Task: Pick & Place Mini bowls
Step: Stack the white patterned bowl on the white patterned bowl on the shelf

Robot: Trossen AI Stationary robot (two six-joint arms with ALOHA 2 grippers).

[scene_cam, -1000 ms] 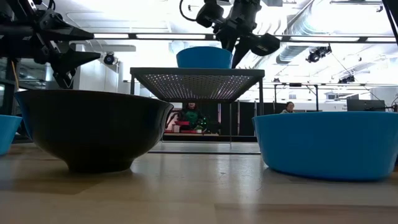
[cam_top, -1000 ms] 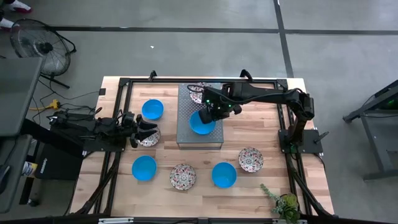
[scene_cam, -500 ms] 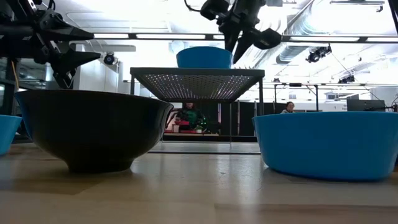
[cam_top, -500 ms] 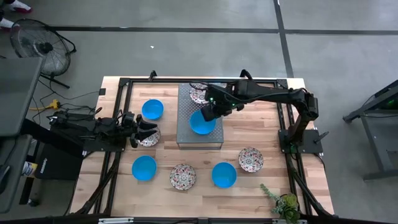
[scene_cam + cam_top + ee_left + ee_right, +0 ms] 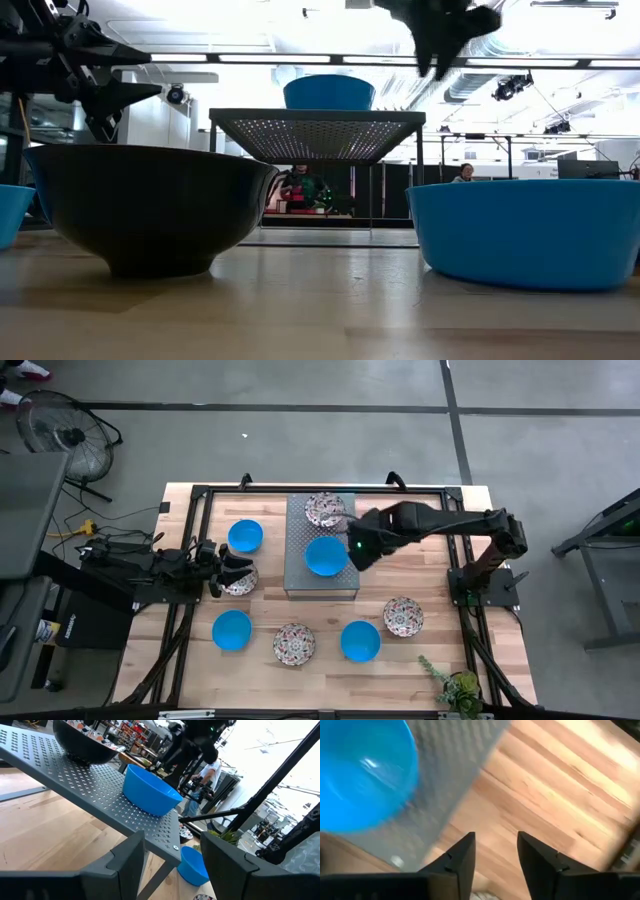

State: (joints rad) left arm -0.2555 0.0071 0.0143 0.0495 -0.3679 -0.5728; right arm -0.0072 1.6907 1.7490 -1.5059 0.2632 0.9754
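Judging the plain bright blue mini bowl (image 5: 326,555) settled on the grey perforated metal slab (image 5: 296,575), we should lift the right gripper (image 5: 358,550), fingers spread and empty, clear of its rim before seeking another bowl

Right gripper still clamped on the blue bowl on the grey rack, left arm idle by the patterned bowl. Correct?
Not quite. The right gripper has let go: the right wrist view shows its fingers apart, empty, beside the blue bowl, which sits free on the grey rack. The left gripper does wait by the patterned bowl.
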